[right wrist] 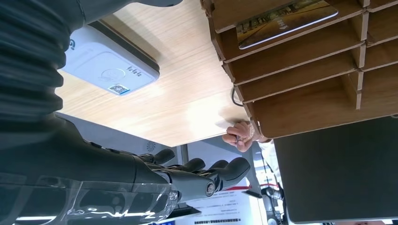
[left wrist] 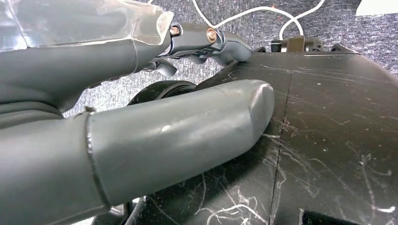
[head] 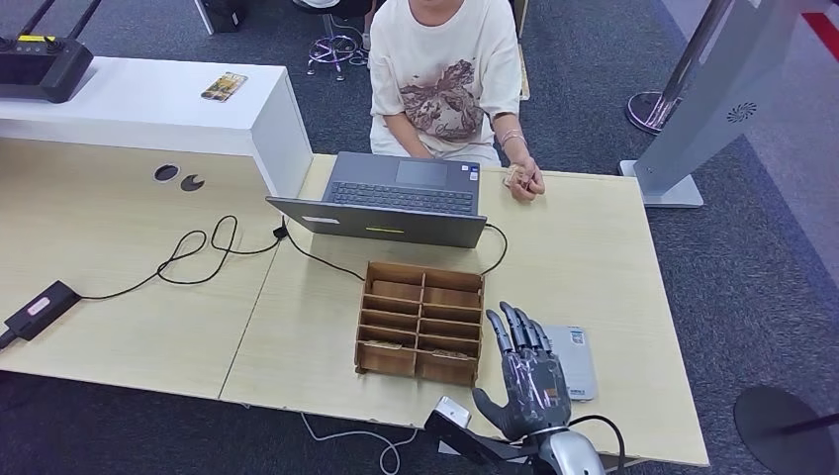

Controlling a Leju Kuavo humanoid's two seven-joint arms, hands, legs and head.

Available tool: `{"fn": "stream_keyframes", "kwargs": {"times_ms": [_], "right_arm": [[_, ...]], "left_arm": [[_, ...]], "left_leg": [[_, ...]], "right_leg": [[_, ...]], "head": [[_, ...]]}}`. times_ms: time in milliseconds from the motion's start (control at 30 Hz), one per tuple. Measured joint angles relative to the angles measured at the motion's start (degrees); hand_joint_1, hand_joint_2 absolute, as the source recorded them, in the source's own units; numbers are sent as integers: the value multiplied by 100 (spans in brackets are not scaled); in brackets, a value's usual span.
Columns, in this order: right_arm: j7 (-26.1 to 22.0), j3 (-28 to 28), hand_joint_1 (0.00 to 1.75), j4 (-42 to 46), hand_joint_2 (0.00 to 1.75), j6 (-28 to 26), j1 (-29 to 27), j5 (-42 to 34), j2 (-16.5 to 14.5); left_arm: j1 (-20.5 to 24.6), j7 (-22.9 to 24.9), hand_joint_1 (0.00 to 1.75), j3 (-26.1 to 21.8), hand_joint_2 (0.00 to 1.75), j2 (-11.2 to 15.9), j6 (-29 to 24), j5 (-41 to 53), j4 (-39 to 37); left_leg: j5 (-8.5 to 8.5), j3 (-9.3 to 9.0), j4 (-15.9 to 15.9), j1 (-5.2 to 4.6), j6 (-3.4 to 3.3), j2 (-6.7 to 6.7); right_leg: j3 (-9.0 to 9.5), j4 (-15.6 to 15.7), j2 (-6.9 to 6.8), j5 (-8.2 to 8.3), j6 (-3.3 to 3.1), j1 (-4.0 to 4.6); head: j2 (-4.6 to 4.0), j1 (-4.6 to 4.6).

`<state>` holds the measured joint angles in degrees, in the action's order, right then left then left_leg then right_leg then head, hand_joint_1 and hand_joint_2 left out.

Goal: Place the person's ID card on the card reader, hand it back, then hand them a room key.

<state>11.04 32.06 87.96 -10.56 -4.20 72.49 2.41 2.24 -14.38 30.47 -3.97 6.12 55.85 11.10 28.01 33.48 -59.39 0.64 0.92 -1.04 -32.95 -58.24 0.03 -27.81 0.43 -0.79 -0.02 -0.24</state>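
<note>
While the person's hand [head: 524,182] rests at the far edge of the worktop [head: 594,257], seemingly holding something small that may be the ID card, the right hand [head: 526,376] hovers empty with its fingers spread, just beside the card reader [head: 576,361]. To do this step well, it should reach across slowly and take the card gently by its edge. The left hand's [left wrist: 141,108] fingers lie open.

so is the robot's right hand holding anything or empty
Empty. The right hand is raised with fingers spread, nothing between them, beside the card reader.

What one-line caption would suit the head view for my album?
Robot's open right hand hovers beside the card reader while a person waits behind a laptop.
</note>
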Motion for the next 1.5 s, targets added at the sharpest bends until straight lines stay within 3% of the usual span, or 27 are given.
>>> {"fn": "stream_keyframes", "kwargs": {"times_ms": [433,900,1500], "right_arm": [[-122,-15,48,-188,175,70,176,244,-114],[-156,-15,34,-385,175,92,312,201,-201],[-158,11,54,-520,175,94,325,173,-211]], "left_arm": [[1,-3,0,8,0,-7,5,0,0],[9,-17,0,44,0,-5,29,1,0],[20,-21,0,115,0,-1,45,-1,0]], "left_leg": [[0,0,0,0,0,0],[0,0,0,0,0,0],[0,0,0,0,0,-1]], "right_leg": [[0,0,0,0,0,0],[0,0,0,0,0,0],[0,-1,0,0,0,0]], "head": [[0,0],[0,0],[0,0]]}}
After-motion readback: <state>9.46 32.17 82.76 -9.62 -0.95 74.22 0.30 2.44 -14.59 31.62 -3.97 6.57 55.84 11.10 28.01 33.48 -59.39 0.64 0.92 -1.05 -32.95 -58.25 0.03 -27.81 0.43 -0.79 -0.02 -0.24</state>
